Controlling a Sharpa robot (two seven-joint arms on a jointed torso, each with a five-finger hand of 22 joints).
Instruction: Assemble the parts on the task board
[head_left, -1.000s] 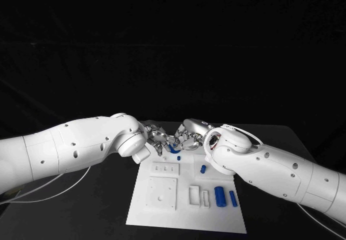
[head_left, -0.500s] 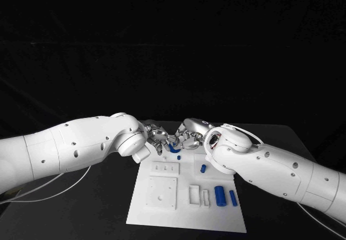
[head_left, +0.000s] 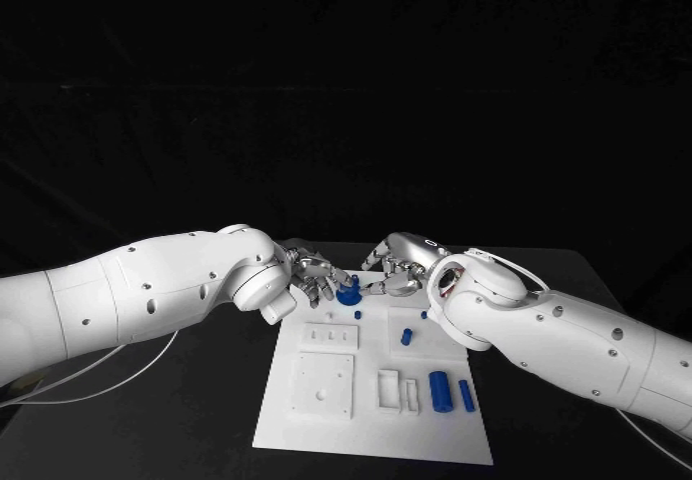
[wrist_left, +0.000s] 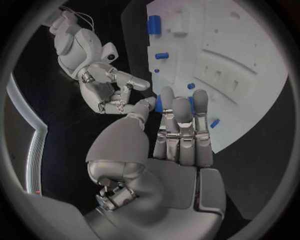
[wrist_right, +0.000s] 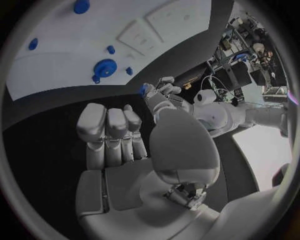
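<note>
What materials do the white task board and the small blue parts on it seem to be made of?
The task board looks like matte white plastic: an even, dull surface with crisp moulded recesses. This could also be painted metal. The blue parts look like smooth solid-coloured plastic, uniform in colour with a faint sheen. The left hand holds one blue part.

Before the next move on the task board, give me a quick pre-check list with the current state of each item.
1. Left hand grips the blue part: ok, pinched at its fingertips over the board's far end.
2. Right hand free: ok, its palm and fingers hold nothing.
3. Gap between the two hands: cannot tell, the fingertips sit close in the head view.
4. Task board flat on the table: ok.
5. Loose blue cylinders out of the way: ok, lying at the board's near right.
6. Seat for the held part: cannot tell.
</note>
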